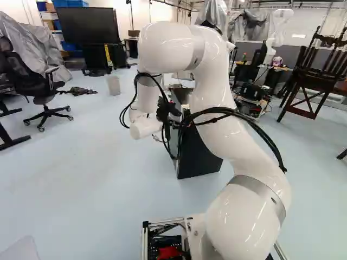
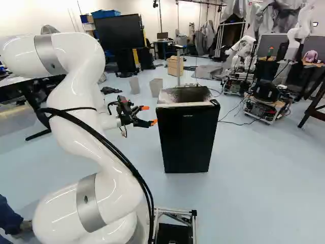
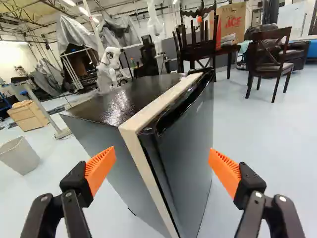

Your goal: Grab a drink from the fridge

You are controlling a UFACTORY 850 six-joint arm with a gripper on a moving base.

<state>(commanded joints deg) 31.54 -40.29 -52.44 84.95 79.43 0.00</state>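
Looming closest in both base views, the white arm (image 1: 238, 135) is arching over the pale floor (image 2: 264, 198). The black fridge (image 2: 187, 137) is standing ahead, just right of the middle in the right base view. Near its side, the gripper (image 2: 150, 115) is holding its orange pads (image 3: 100, 170) wide apart, the fridge's edge showing between them.

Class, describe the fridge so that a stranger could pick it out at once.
Start from the big white arm. Ahead of its open gripper stands the fridge, black and boxy. Unlike the wooden box and bins beyond, it has a dark door edged by a pale strip.
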